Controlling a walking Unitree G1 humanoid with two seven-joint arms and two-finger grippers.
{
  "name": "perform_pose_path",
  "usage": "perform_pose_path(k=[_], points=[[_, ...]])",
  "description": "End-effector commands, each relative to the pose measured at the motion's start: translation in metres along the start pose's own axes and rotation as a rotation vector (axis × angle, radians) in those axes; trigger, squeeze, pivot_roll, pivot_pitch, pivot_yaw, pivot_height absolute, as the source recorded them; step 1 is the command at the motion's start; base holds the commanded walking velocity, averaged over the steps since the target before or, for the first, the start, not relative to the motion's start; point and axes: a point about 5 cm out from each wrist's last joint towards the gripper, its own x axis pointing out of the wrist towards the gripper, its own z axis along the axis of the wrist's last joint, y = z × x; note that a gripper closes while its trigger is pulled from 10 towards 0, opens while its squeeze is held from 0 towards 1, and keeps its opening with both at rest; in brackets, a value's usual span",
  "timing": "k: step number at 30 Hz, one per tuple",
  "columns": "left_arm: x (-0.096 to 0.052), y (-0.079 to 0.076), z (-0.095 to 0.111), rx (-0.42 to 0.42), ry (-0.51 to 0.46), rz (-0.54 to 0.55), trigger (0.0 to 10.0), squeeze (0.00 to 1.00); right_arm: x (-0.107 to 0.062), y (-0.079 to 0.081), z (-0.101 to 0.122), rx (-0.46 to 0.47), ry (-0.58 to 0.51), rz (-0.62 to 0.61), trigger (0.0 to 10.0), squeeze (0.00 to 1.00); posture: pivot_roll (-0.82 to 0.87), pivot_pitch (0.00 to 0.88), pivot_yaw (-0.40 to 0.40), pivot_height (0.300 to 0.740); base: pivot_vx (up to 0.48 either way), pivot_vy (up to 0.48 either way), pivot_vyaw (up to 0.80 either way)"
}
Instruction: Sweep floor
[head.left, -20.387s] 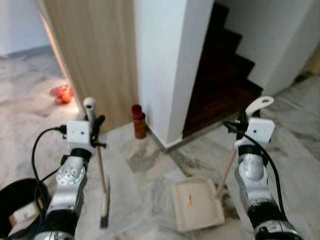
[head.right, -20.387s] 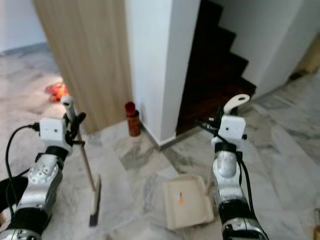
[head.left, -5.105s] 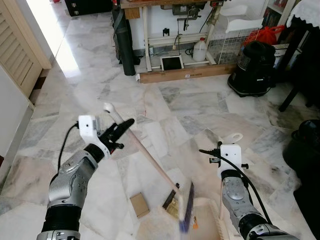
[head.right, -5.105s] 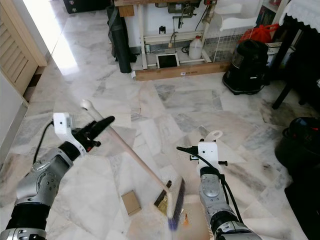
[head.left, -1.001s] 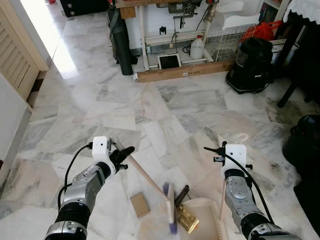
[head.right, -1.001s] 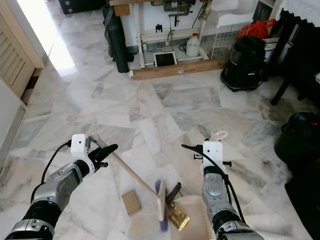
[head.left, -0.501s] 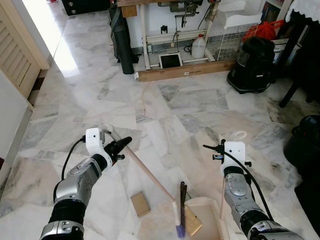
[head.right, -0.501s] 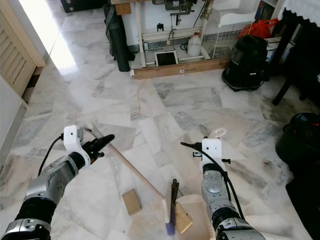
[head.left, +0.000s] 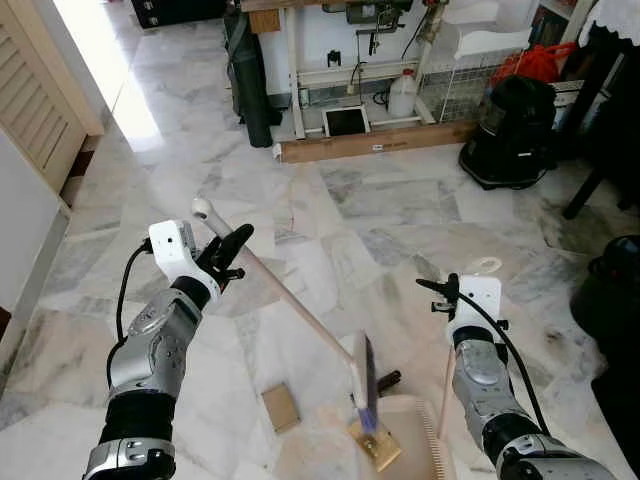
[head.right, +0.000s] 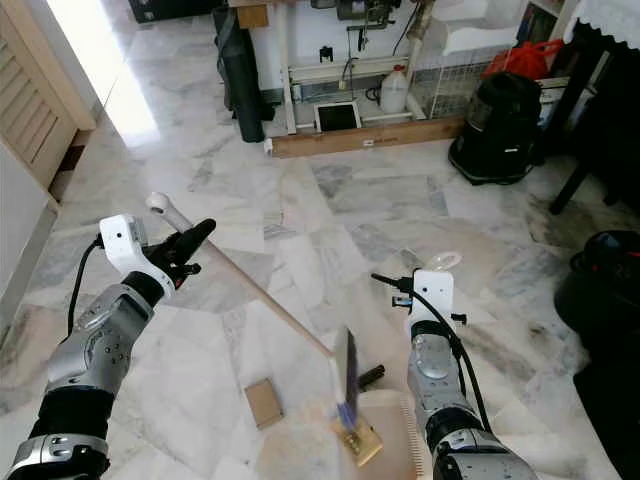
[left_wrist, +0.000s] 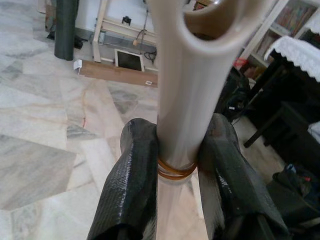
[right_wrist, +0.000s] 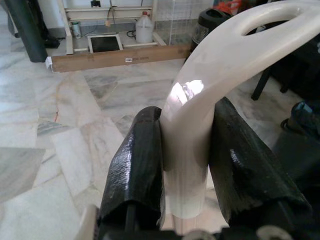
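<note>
Bare grey-veined marble floor (head.left: 330, 215) lies open ahead and to the left. Low between the arms the passage is crowded: a long beige broom handle (head.left: 290, 300) slants across it to its blurred brush head (head.left: 363, 385), beside a small brown cardboard box (head.left: 281, 406), a dark stick-like object (head.left: 388, 379) and a cream dustpan (head.left: 415, 445). Far ahead, a long wooden plank (head.left: 375, 142) bars the floor; to the right stands a black round vacuum cleaner (head.left: 514, 130).

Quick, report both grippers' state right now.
Left gripper: shut on the broom handle.
Right gripper: shut on the dustpan handle.
</note>
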Motion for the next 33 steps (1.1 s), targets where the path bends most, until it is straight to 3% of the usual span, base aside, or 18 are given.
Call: perform_pose_path(k=[1, 5, 7, 18, 21, 24, 29, 33], points=[[-0.003, 0.0, 0.006, 0.047, -0.032, 0.004, 10.0, 0.0, 0.004, 0.0, 0.011, 0.042, -0.054, -0.009, 10.0, 0.0, 0.03, 0.001, 0.034, 0.74, 0.0, 0.0, 0.0], [-0.004, -0.003, 0.009, 0.12, -0.072, 0.016, 10.0, 0.0, 0.006, -0.002, 0.018, 0.108, -0.086, -0.031, 10.0, 0.0, 0.03, 0.0, 0.03, 0.74, 0.0, 0.0, 0.0], [-0.006, -0.003, 0.016, 0.189, -0.152, 0.067, 10.0, 0.0, 0.007, -0.002, 0.024, 0.154, -0.115, -0.043, 10.0, 0.0, 0.03, 0.0, 0.025, 0.74, 0.0, 0.0, 0.0], [-0.011, -0.007, 0.032, 0.334, -0.303, 0.116, 10.0, 0.0, 0.003, -0.001, 0.038, 0.255, -0.225, -0.049, 10.0, 0.0, 0.03, 0.0, 0.01, 0.74, 0.0, 0.0, 0.0], [-0.012, -0.008, 0.031, 0.369, -0.31, 0.121, 10.0, 0.0, 0.002, -0.003, 0.041, 0.258, -0.245, -0.051, 10.0, 0.0, 0.03, 0.0, 0.008, 0.74, 0.0, 0.0, 0.0], [-0.018, -0.012, 0.018, 0.444, -0.284, 0.106, 10.0, 0.0, -0.001, -0.005, 0.049, 0.267, -0.302, -0.058, 10.0, 0.0, 0.02, 0.0, 0.003, 0.74, 0.0, 0.0, 0.0], [-0.023, -0.022, 0.006, 0.439, -0.272, 0.084, 10.0, 0.0, -0.008, -0.008, 0.06, 0.403, -0.363, -0.075, 10.0, 0.0, 0.03, 0.0, -0.003, 0.74, 0.0, 0.0, 0.0], [-0.022, -0.024, 0.004, 0.442, -0.261, 0.061, 10.0, 0.0, -0.011, -0.006, 0.061, 0.417, -0.361, -0.075, 10.0, 0.0, 0.02, 0.0, 0.005, 0.74, 0.0, 0.0, 0.0]])
